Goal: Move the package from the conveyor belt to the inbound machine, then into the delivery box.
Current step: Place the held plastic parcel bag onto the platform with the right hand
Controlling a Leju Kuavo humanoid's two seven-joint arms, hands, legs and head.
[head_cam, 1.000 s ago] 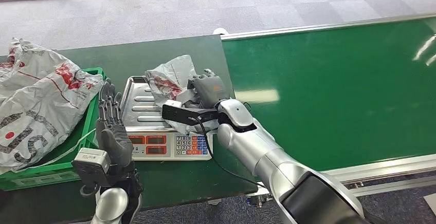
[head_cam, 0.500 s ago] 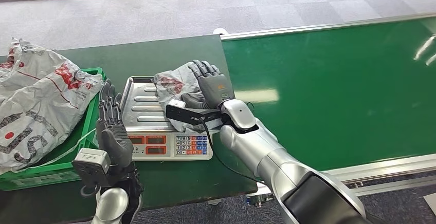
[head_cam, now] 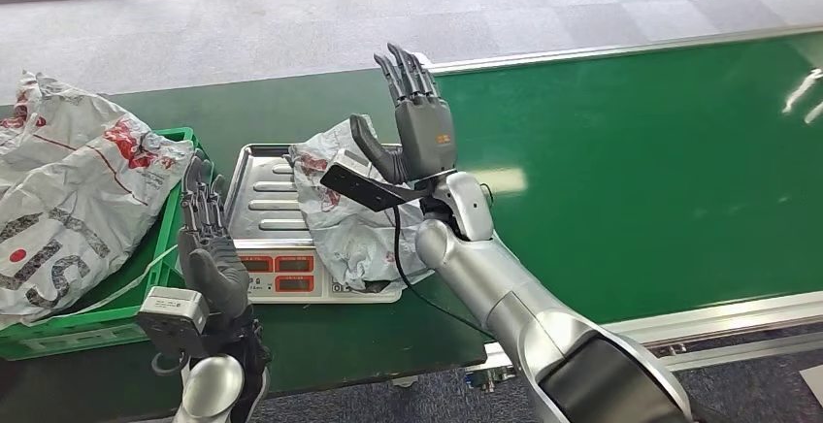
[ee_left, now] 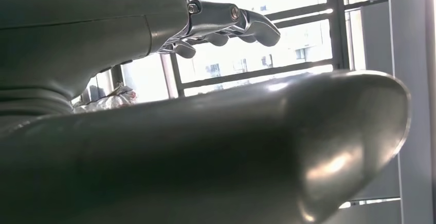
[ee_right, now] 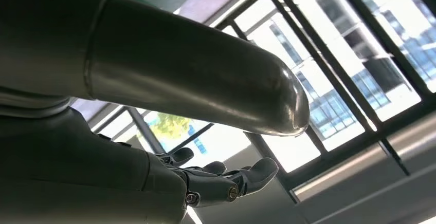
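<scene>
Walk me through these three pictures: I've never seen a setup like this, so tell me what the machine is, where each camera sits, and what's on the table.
This is a humanoid robot with two silver arms. The wide picture is from its head, looking down. Its right hand is raised, fingers spread, holding nothing; its left hand stands open too. A grey package lies on the weighing scale, beside the green conveyor belt. More packages fill a green crate. The other two pictures come from wrist cameras, pointing up at windows past each hand.
</scene>
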